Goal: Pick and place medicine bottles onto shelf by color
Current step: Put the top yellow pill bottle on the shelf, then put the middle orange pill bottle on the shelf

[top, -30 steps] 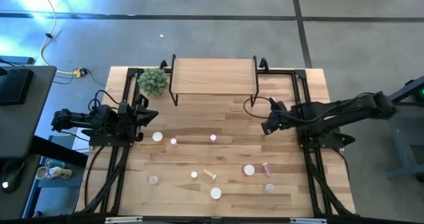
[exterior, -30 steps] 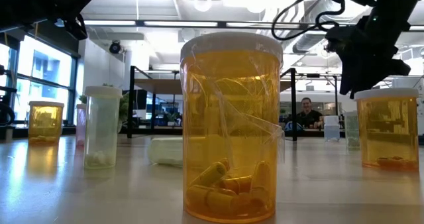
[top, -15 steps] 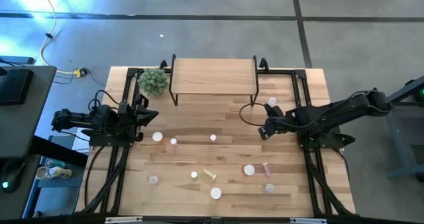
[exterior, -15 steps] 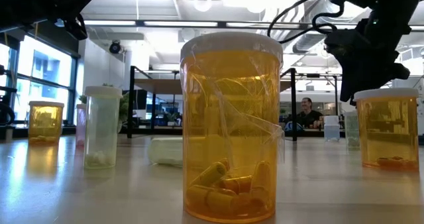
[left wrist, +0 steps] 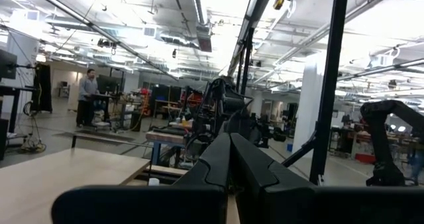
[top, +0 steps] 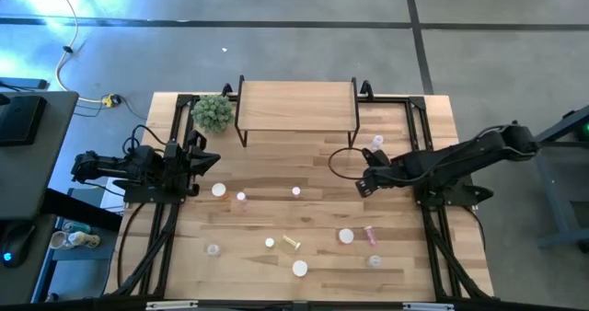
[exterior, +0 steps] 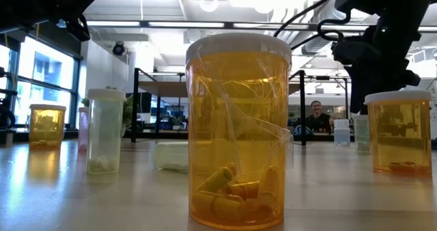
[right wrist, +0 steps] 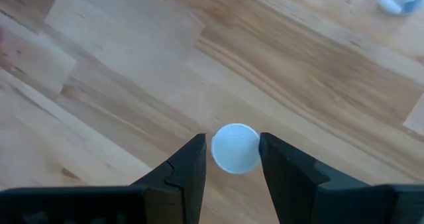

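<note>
Little of the sorting is done, judging by the shelf: its wooden top shows bare from above, with no bottle on it. It stands farther back than the right tool and off toward the left arm's side, well apart from it.

The first carry looks about to begin. In the right wrist view the tool's two dark fingers sit part open on either side of a round white cap, not yet gripping a white-capped bottle seen from straight above. The level view shows this tool raised off the tabletop, and the bottle is still standing, not lifted. Its body is hidden under the cap, so its colour cannot be told, nor which part of the shelf it belongs on.

Everything else is left to do. About ten medicine bottles lie scattered over the tabletop on the near side of the tool. Most stand upright and read as small white discs from above. A yellow-green bottle and a pink bottle lie on their sides. One pale bottle stands just behind the tool. Up close, the orange bottle is translucent, with a white lid and pills heaped at its bottom.

The left tool waits at the left edge of the tabletop, fingers pressed together on nothing.
</note>
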You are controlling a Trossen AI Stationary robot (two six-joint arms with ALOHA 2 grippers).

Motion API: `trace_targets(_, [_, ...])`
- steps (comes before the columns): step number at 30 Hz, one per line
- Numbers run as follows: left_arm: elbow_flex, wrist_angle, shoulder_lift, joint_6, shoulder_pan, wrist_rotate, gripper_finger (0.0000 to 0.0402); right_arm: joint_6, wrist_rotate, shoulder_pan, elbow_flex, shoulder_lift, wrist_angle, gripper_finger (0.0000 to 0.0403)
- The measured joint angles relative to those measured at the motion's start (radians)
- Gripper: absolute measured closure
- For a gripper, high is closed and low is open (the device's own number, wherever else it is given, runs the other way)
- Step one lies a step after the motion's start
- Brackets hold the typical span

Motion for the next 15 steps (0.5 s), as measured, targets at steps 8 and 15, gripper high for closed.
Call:
trace_targets(8, [0.000,0.000,0.000,0.000,0.000,0.000,0.0401,0.001,-0.016,0.000,-0.003,0.009,-0.002,0.0268])
trace_targets(15, [0.000,0.000,0.000,-0.003,0.000,0.000,0.0401,-0.008,-0.007,0.000,-0.003,0.010,0.018,0.0268])
